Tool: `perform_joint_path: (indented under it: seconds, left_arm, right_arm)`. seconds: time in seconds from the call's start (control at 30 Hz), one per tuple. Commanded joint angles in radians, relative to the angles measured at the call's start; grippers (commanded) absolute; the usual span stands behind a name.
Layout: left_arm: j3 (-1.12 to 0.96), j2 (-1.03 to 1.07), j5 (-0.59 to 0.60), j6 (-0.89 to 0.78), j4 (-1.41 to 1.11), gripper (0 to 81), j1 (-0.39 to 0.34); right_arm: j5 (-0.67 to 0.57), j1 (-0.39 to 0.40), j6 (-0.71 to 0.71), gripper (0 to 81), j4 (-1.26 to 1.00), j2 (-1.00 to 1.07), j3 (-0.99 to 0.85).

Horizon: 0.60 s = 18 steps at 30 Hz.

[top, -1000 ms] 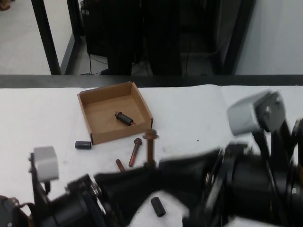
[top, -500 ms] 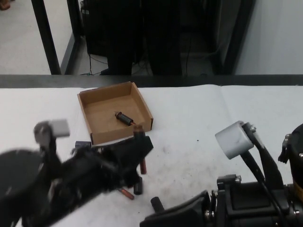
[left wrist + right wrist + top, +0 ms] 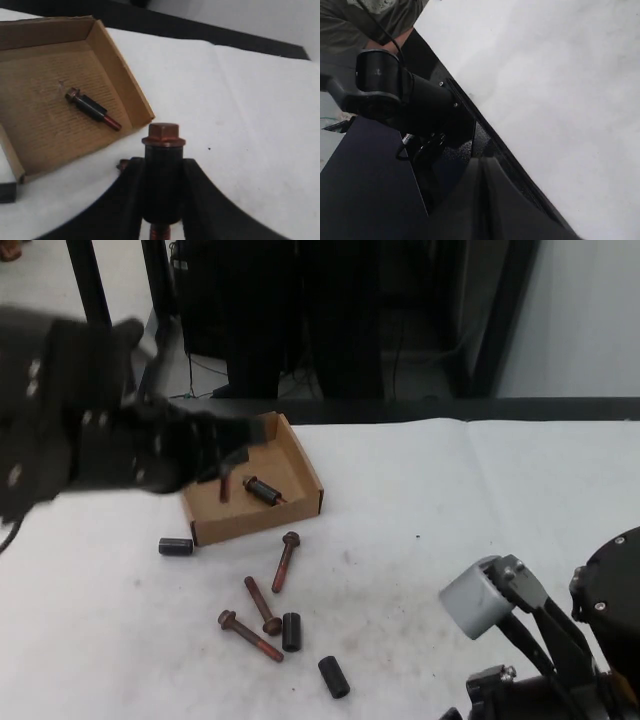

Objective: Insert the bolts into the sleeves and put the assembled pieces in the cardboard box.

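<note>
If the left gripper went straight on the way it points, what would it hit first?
Its held bolt would probably touch the bench just beside the box; depth is hard to judge.

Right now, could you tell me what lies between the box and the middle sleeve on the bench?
One loose bolt, seen in the high view, lies between the box and that sleeve.

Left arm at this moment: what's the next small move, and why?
Probably ease forward over the cardboard box, then open the fingers. The left gripper is shut on a bolt already seated in its sleeve, and the box, holding one finished piece, lies just ahead of it.
</note>
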Motion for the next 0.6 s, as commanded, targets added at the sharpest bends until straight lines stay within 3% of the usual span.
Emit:
perform_joint_path:
  seconds: [0.0, 0.3, 0.57]
  left_arm:
    - [-0.074, 0.055, -0.019, 0.021, 0.064, 0.8, 0.008]
    - [-0.390, 0.359, -0.047, 0.059, 0.305, 0.8, 0.011]
    - [-0.522, 0.547, -0.101, 0.112, 0.376, 0.8, 0.040]
  right_arm:
    - [-0.054, -0.001, -0.020, 0.2, -0.002, -0.007, -0.004]
    - [-0.156, -0.009, -0.035, 0.2, -0.002, -0.007, -0.004]
    - [-0.214, -0.042, -0.075, 0.2, 0.000, -0.007, -0.004]
